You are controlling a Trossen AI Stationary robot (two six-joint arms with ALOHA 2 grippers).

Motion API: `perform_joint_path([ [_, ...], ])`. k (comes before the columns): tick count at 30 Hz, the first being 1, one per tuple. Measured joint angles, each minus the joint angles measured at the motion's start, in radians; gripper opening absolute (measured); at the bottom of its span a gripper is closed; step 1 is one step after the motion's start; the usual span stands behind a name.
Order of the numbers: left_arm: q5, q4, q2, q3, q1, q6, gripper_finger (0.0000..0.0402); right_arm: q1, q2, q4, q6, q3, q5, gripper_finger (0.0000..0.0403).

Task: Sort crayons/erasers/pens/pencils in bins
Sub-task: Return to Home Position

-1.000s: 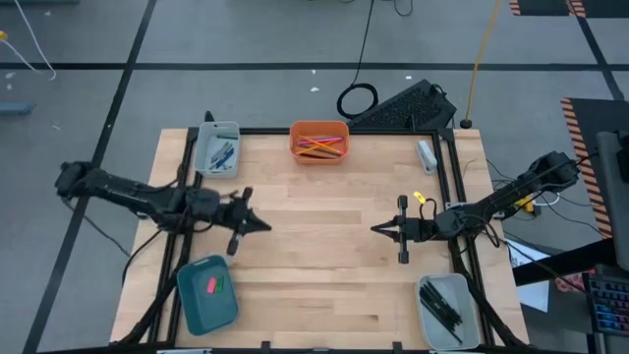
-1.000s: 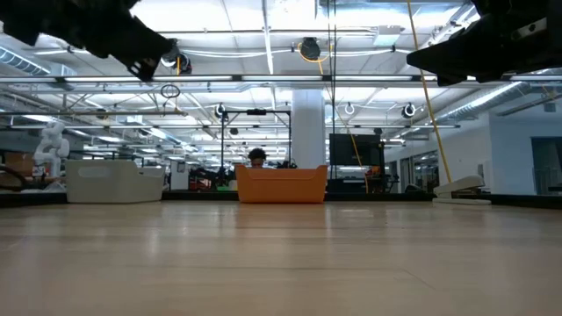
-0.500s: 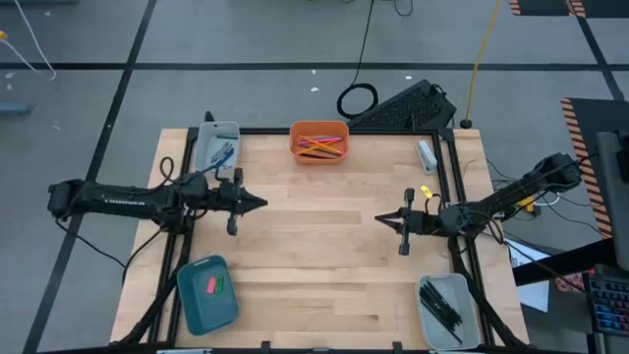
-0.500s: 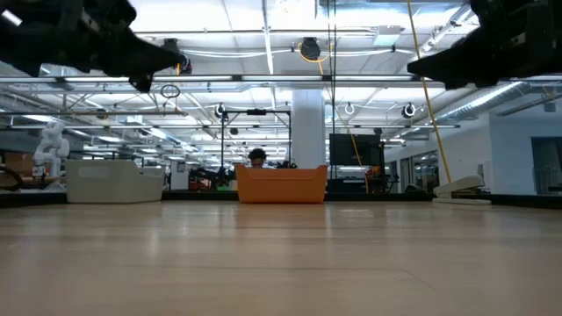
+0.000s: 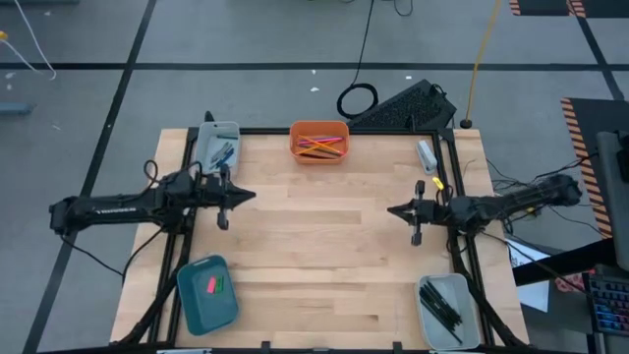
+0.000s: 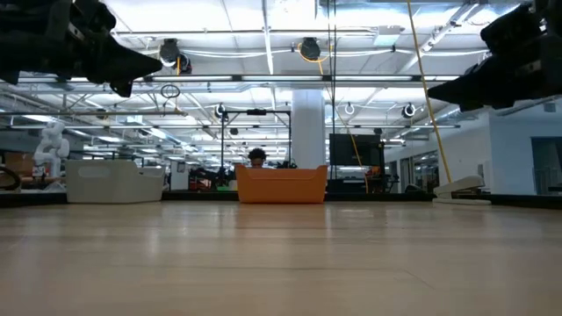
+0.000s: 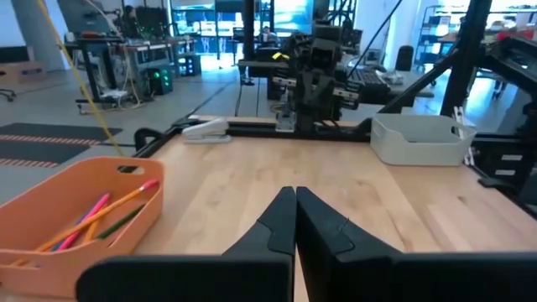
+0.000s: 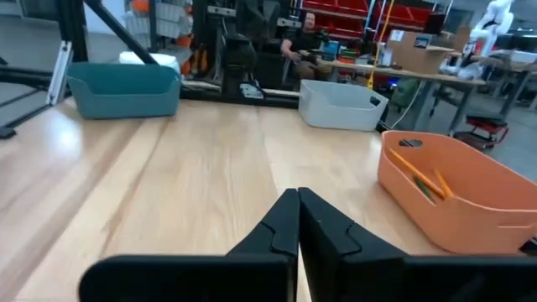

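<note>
While both arms hang over the wooden table (image 5: 324,246), nothing lies loose on its middle. The left gripper (image 5: 246,196) is near the left edge, with its fingers (image 7: 277,226) pressed together and holding nothing. The right gripper (image 5: 393,209) is near the right edge, pointing toward the left one. Its fingers (image 8: 284,222) are pressed together too, and they hold nothing. The two grippers are well apart.

The orange bin (image 5: 318,142) sits at the middle of the far edge. The pencils (image 5: 321,147) lie inside it, orange, pink and green ones. A pale grey bin (image 5: 217,147) sits at the far left corner, and the crayons (image 5: 223,153) lie in it, dark and bluish. The teal bin (image 5: 207,293) sits at the near left corner. The erasers (image 5: 214,285) lie in it side by side, one pink and one green. Another pale grey bin (image 5: 448,310) sits at the near right corner, and the black pens (image 5: 442,309) lie inside it.

A person (image 6: 256,157) shows far behind the orange bin in the low view.
</note>
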Motion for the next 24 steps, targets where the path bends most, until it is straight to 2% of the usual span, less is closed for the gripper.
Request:
perform_joint_path([
  [5,0.037,-0.068,-0.053,0.000,0.042,0.004,0.0008,-0.132,-0.140,-0.155,0.010,0.004,-0.146,0.0000],
  [11,0.046,-0.166,-0.131,0.000,0.075,0.003,0.0003,-0.283,-0.267,-0.275,0.011,0.009,-0.271,0.0000],
  [19,0.019,-0.245,-0.274,0.000,0.077,0.016,0.0003,-0.357,-0.361,-0.330,-0.023,0.011,-0.289,0.0000],
  [24,-0.041,-0.174,-0.358,-0.090,0.077,0.025,0.0010,-0.358,-0.359,-0.328,-0.024,0.010,-0.286,0.0000],
])
